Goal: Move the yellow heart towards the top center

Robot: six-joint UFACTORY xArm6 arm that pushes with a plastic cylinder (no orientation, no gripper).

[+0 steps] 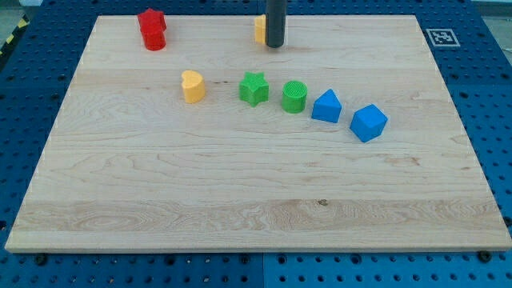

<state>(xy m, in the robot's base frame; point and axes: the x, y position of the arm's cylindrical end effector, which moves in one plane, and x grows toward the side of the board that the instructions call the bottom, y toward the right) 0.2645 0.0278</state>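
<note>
The yellow heart point(193, 86) lies on the wooden board point(256, 192), left of centre in the upper half. My tip point(274, 45) stands at the view's top centre, well up and to the right of the heart. It touches or partly hides a second yellow block point(260, 29) just to its left; that block's shape cannot be made out.
Two red blocks point(151, 29) stand close together at the top left. A row runs rightward from the heart: a green star point(254, 88), a green cylinder point(294, 97), a blue triangular block point(326, 106) and a blue cube point(368, 122). A marker tag point(442, 36) sits at the top right corner.
</note>
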